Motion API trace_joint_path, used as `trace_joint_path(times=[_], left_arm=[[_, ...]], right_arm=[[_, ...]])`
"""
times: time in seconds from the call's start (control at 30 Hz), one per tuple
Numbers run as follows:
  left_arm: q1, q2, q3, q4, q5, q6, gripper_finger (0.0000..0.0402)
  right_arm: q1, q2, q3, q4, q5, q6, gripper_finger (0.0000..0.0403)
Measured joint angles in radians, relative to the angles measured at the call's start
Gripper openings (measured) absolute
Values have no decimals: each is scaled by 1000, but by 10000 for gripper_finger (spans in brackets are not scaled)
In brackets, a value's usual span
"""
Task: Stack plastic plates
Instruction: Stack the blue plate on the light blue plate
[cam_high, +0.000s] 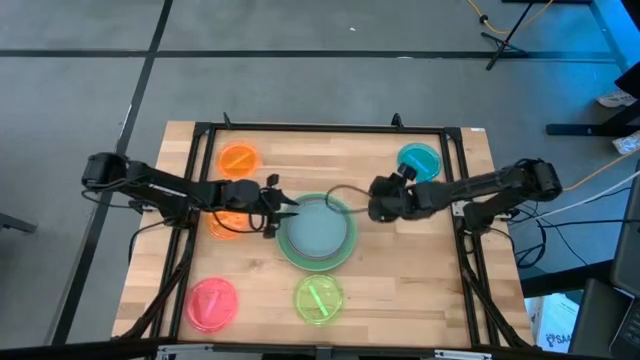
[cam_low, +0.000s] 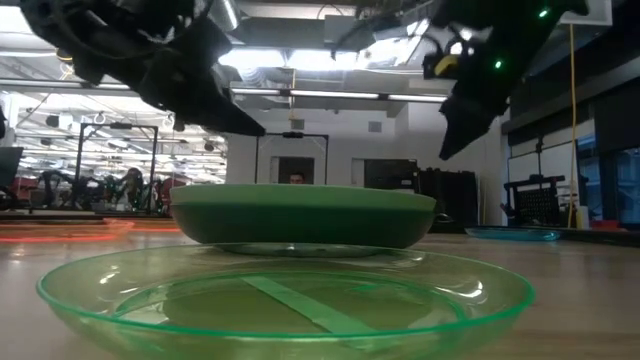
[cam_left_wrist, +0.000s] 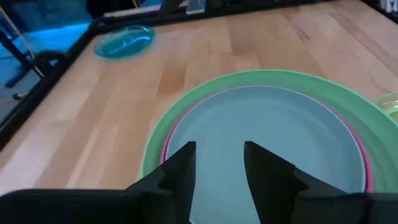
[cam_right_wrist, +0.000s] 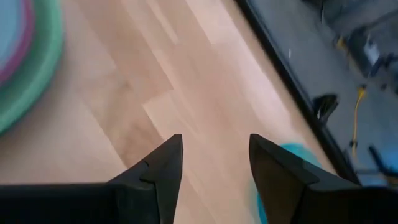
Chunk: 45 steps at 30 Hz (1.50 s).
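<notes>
**Q:** so what's on the table, front to back?

**Me:** nearest the front edge I count two small plates: one pink plate and one lime plate, well apart from each other. In the low view the lime one fills the foreground

**Q:** and the middle?

**Me:** one stack in the center of the wooden table: a green plate at the bottom, a thin magenta rim showing inside it, and a pale blue plate on top. My left gripper hangs over the stack's left edge, fingers parted, nothing between them. My right gripper is just off the stack's right side, fingers also spread and empty, bare wood under them

**Q:** any more smalls?

**Me:** one orange plate partly hidden under my left arm, a second orange plate farther back on the left, and one teal plate at the back right
</notes>
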Motion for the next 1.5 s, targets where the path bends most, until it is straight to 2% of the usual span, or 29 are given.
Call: trace_joint_path(times=[0.2, 0.37, 0.47, 0.87, 1.07, 1.17, 1.27, 1.5], left_arm=[[-8, -44, -64, 67, 0, -21, 124], [-8, -44, -70, 98, 0, -26, 121], [-8, -44, -70, 99, 0, -26, 123], [-8, -44, -70, 101, -1, -27, 126], [-8, -43, -70, 101, -1, -27, 126], [-8, -43, -70, 101, -1, -24, 126], [-8, -43, -70, 101, -1, -22, 126], [-7, -43, -70, 98, -24, -21, 126]], right_arm=[[-171, 0, -32, -5, -150, -47, 176], [-329, 0, -97, 26, -300, -47, 176], [-403, 0, -137, 59, -354, -47, 176], [-587, 0, -266, 251, -348, -125, 176], [-640, 0, -321, 332, -390, -157, 176], [-656, 0, -339, 347, -358, -173, 174], [-658, 0, -351, 356, -338, -177, 157], [-656, 12, -354, 388, -333, -206, 82]])
